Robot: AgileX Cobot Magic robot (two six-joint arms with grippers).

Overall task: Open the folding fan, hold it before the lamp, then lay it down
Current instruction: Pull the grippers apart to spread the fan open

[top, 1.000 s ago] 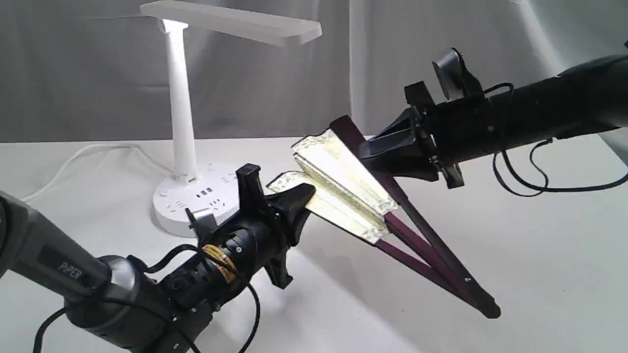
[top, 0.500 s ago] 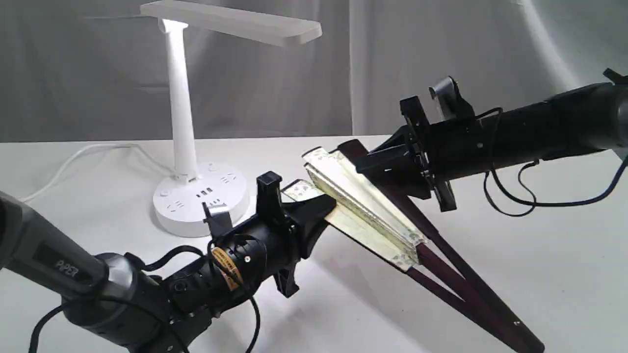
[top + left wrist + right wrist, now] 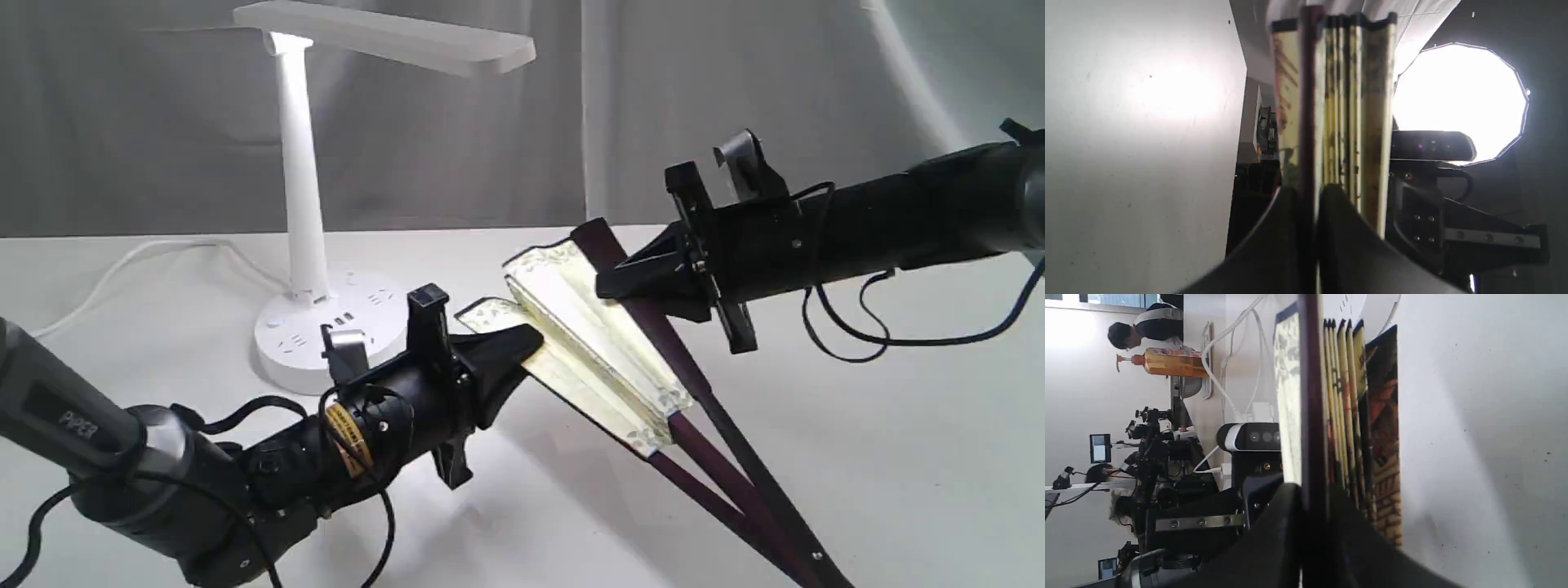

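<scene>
Maroon guards and a cream pleated leaf mark the folding fan (image 3: 596,343), which both arms hold clear of the worktop (image 3: 898,425). In the exterior view it sits at about three o'clock from the round base of the lamp (image 3: 302,188). Its leaf end points toward ten o'clock, and its pivot end runs out of the picture toward five o'clock.

The left hand (image 3: 522,343) is closed tight on the lower guard at the leaf end. Its wrist view shows the two fingers pinching a dark stick (image 3: 1308,196), with the bunched folds of the fan (image 3: 1339,102) just beside it. The right hand (image 3: 608,282) is likewise clamped on the upper guard. Its own view shows the jaws (image 3: 1314,494) pressed against a maroon stick, with the folds (image 3: 1339,396) stacked alongside.

My judgement is that the task is at an early stage. The two guards stand apart in a narrow wedge, so opening has begun. Most pleats remain packed together, though, and little of the leaf face shows. The guards need to be spread much wider before the fan counts as open. After that it has to be raised in front of the lit lamp and then laid on the worktop, and neither step has been started.
</scene>
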